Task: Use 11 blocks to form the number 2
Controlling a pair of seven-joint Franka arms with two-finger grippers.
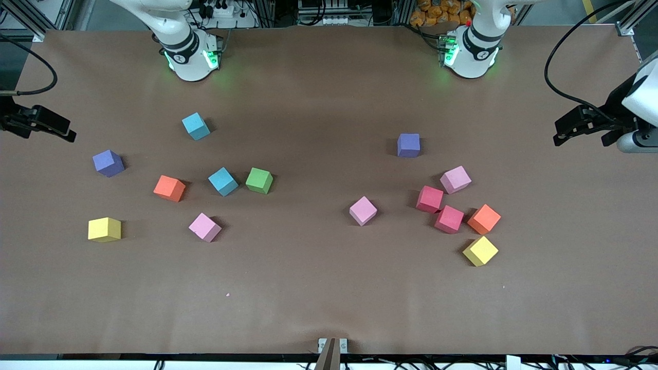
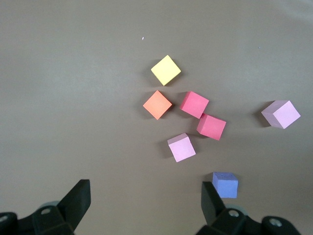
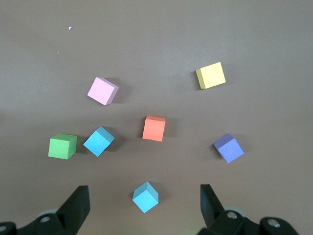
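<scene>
Lying scattered on the tabletop (image 1: 318, 288), the blocks (image 1: 430, 199) cluster mostly around the green block (image 1: 259, 180) and near the crimson pair, no digit begun. Both arms wait; left end effector (image 2: 144, 203) and right end effector (image 3: 144, 205) stand apart, empty. Foam cubes look light and squashy, so pinch flat faces gently

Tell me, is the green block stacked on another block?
No. The green block sits alone on the table, beside a cyan block.
</scene>
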